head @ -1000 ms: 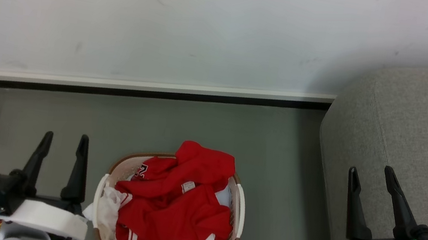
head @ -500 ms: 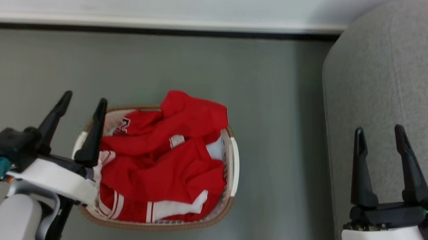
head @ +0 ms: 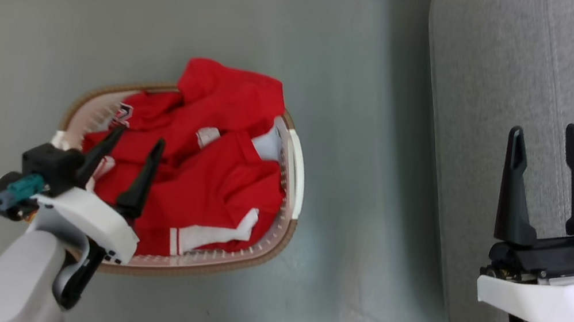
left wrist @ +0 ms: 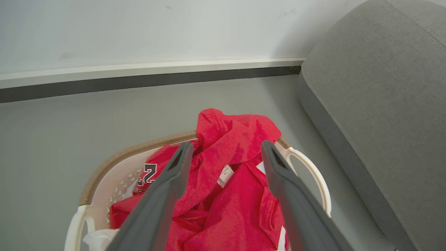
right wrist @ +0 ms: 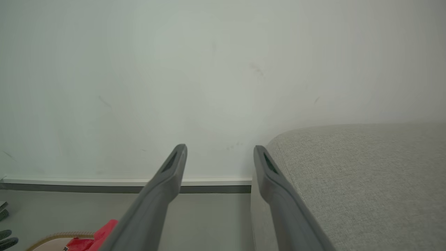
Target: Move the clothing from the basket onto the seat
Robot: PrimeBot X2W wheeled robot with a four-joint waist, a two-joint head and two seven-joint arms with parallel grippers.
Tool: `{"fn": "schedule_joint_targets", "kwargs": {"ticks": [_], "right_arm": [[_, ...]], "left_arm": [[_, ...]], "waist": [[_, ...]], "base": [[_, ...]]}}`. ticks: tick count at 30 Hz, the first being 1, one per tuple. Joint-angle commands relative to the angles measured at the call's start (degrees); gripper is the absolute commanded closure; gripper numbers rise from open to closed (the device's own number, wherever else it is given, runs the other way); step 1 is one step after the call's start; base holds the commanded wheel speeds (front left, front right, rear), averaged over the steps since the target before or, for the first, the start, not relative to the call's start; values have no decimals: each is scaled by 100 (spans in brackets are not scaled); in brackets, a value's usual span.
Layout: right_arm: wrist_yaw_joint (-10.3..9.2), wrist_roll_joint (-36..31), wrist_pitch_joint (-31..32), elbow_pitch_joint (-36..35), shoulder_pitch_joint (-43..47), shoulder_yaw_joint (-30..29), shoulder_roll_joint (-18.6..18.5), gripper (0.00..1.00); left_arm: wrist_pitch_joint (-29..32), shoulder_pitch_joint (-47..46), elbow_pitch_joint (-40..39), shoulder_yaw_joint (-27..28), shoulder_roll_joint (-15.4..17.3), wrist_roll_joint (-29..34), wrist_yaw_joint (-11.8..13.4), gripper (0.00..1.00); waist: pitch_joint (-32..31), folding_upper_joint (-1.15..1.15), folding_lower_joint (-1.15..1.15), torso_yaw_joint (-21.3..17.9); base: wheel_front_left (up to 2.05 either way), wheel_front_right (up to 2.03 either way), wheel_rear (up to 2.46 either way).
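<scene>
Left gripper (head: 138, 137): fingers spread wide with nothing between them. It hovers over the near-left part of the heap, tips pointing at the red fabric. From the wrist view it looks clear of the cloth, though I can't be sure.
Right gripper (head: 544, 129): also spread and empty, held up off to the right, over the grey upholstery and well apart from the heap.
Clothing (head: 215, 172): a crumpled pile of red garments with white panels and striped trim, all inside the basket. One fold rises over the far rim, a small white tag (head: 206, 137) lies near the middle, and a letter logo (head: 124, 113) shows towards the left.
Basket (head: 294, 168): white plastic with a brown rim, standing on the grey floor (head: 355, 137) just beside the sofa.
Seat (head: 511, 76): a light grey sofa to the right of the basket, with no garment on the part I can see.
Step in hand: I'd say this is the reach for the first pick, as nothing is gripped and nothing has been carried across.
Next move: by my reckoning, lower the left fingers into the pile so they straddle a raised fold, pinch, and lift high enough to clear the rim before swinging right.
Risk: the garments look tangled, so one pull may drag several along or tip the light basket.
</scene>
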Motion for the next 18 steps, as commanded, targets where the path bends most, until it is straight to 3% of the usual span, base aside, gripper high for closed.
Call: {"fn": "schedule_joint_targets", "kwargs": {"ticks": [1,6,18], "right_arm": [[-12,68,2,-79,-128,-24,6,0],[-12,117,2,-172,-192,-56,5,0],[-12,299,2,-378,-351,-31,7,0]], "left_arm": [[-2,-170,184,-176,127,-153,9,0],[104,-494,646,-759,288,-589,9,0],[1059,-1444,1246,-2515,780,-1884,9,0]], "waist": [[206,0,-1,-125],[412,0,-1,-234],[907,0,-1,-551]], "base": [[0,0,0],[0,0,0],[0,0,0]]}}
